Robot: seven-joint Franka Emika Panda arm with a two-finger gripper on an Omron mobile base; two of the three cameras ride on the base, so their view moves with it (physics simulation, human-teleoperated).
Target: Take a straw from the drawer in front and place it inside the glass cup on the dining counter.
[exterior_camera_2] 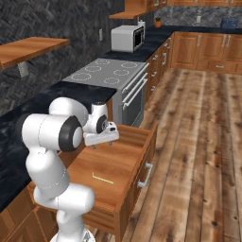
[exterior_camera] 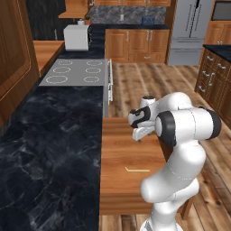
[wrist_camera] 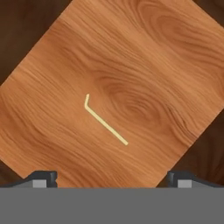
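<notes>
Black marble worktop (exterior_camera: 49,149) along the left. Beside it, pulled-out wooden drawer (exterior_camera: 131,180). Above the drawer, end effector (wrist_camera: 111,177) with fingers spread wide, gripping nothing. Flat on the drawer bottom, well below it, thin pale straw (wrist_camera: 105,120), bent at one end.

A black marble worktop (exterior_camera: 45,149) runs along a grey herringbone tile wall (exterior_camera_2: 47,21). A silver cooktop (exterior_camera: 76,71) sits in it, with a white microwave (exterior_camera_2: 126,38) beyond. Brown wood cabinets (exterior_camera: 135,45) line the far wall beside a steel refrigerator (exterior_camera: 189,29). The floor (exterior_camera_2: 198,142) is wood plank.
</notes>
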